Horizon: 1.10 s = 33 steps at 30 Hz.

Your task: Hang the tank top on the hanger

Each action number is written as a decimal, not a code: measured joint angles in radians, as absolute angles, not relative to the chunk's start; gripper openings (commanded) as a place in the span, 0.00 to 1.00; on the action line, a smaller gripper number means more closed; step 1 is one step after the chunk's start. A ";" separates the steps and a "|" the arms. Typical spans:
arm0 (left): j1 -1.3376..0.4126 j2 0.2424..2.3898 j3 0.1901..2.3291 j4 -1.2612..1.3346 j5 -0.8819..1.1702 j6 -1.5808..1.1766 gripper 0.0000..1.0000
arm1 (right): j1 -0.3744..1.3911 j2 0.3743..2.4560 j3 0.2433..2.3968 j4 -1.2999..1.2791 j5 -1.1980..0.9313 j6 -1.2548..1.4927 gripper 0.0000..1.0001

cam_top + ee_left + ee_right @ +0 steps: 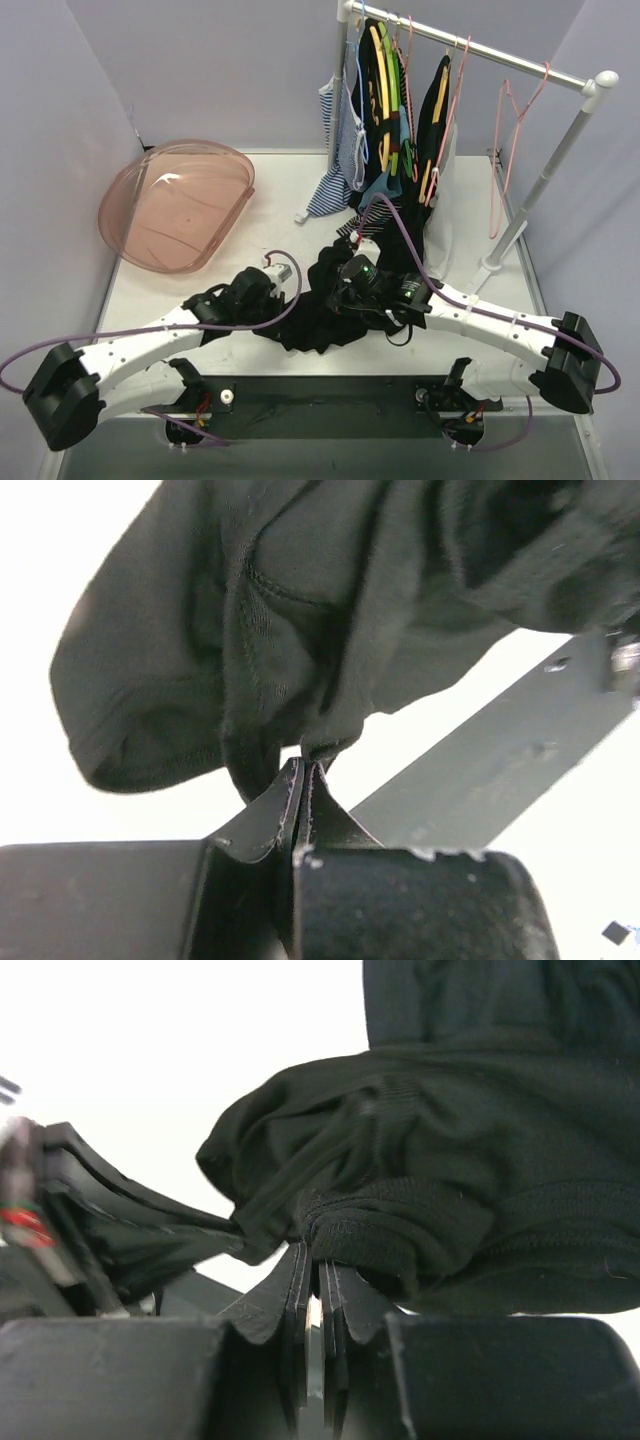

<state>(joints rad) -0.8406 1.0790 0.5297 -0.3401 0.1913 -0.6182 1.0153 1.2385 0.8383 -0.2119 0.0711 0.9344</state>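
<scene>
The black tank top (318, 312) lies crumpled between my two arms near the table's front middle. My left gripper (272, 310) is shut on a fold of it at its left side; in the left wrist view the jaws (306, 765) pinch a thin edge of the black fabric (300, 610). My right gripper (343, 298) is at its upper right; in the right wrist view the jaws (317, 1250) stand nearly together on a thick ribbed hem of the top (470, 1190). An empty pink hanger (497, 170) hangs on the rail at the far right, apart from both grippers.
A clear pink tub (180, 205) lies at the back left. A white clothes rack (540, 180) stands at the back right, holding a blue-and-white striped top (335, 175) and black garments on yellow and green hangers (385, 90). A dark base plate (330, 400) runs along the near edge.
</scene>
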 measured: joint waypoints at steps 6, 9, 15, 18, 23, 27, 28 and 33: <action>-0.701 0.854 0.682 -0.517 0.188 -0.585 0.00 | 1.050 1.202 0.972 -0.282 0.062 0.786 0.00; -0.579 0.773 0.832 -0.616 0.179 -0.540 0.00 | 1.071 1.211 1.141 -0.347 0.061 0.688 0.00; -0.441 0.791 1.244 -0.778 0.116 -0.424 0.00 | 1.082 1.310 1.633 -0.484 0.060 0.483 0.00; -0.434 0.860 1.485 -0.821 0.058 -0.374 0.00 | 1.082 1.350 1.855 -0.517 0.056 0.400 0.00; -0.432 0.933 1.758 -0.813 0.011 -0.324 0.00 | 1.082 1.290 1.930 -0.550 0.060 0.318 0.00; -0.432 0.915 1.759 -0.793 0.063 -0.306 0.00 | 1.076 1.138 1.743 -0.576 0.107 0.288 0.00; -0.433 0.903 1.732 -0.782 0.089 -0.305 0.00 | 1.068 1.099 1.681 -0.578 0.116 0.288 0.00; -0.434 0.802 1.387 -0.677 0.286 -0.332 0.00 | 0.971 0.902 1.294 -0.604 0.100 0.326 0.00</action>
<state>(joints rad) -0.4335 0.8024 1.3872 -0.6773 0.2855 -0.3325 0.9714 0.9024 1.2938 -0.6037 0.1001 0.3264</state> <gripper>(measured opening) 0.018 0.055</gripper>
